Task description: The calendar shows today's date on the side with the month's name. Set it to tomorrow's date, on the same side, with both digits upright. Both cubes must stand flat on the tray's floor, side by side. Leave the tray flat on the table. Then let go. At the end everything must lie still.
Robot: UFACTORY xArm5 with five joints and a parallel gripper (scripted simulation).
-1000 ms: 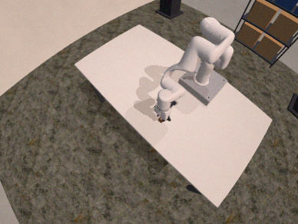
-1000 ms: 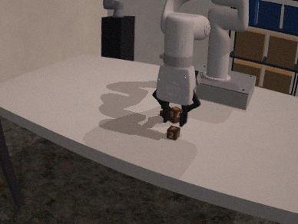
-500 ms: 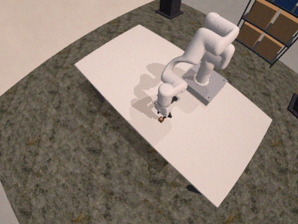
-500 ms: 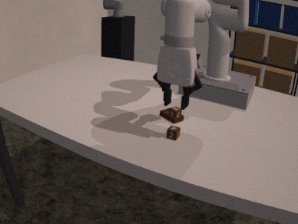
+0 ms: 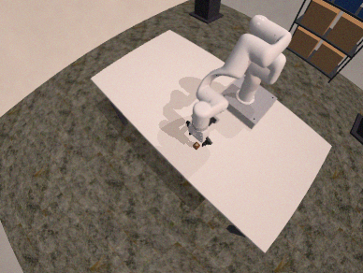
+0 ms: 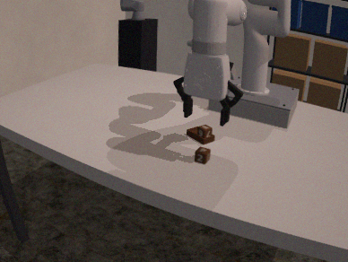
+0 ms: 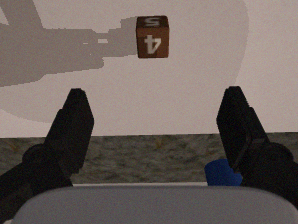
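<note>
The pincer [image 6: 205, 114] hangs wide open above the desk [image 6: 81, 103], gripping nothing. Below it sits the brown tray [image 6: 200, 135] with one cube [image 6: 205, 131] in it. The second cube [image 6: 202, 155] stands on the bare desk just in front of the tray, apart from it.
</note>
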